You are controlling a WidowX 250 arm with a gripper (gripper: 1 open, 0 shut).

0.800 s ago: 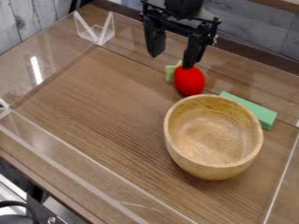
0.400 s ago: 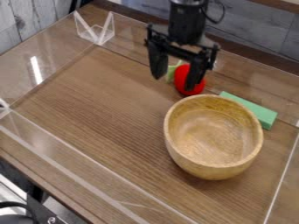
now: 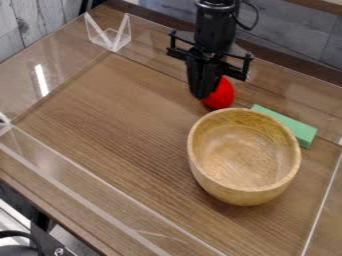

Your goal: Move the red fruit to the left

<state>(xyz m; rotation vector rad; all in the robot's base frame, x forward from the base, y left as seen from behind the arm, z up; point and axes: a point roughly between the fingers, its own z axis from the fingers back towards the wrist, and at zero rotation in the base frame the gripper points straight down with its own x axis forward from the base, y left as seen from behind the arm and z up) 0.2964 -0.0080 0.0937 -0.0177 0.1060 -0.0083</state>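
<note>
The red fruit [image 3: 222,93] lies on the wooden table behind the bowl, right of centre. My gripper [image 3: 203,90] points straight down over the fruit's left end, where the light green leafy part was. The black fingers [image 3: 201,78] are pressed together there and hide that leafy end. Only the red body shows, to the right of the fingers and resting on the table.
A large wooden bowl [image 3: 201,140] stands just in front of the fruit. A flat green block [image 3: 297,125] lies at the bowl's right. A clear plastic stand [image 3: 107,32] sits at the back left. Clear low walls [image 3: 40,150] border the table.
The gripper came down over the fruit with its fingers apart, then closed them on the fruit's left end. The fruit has stayed in place.
</note>
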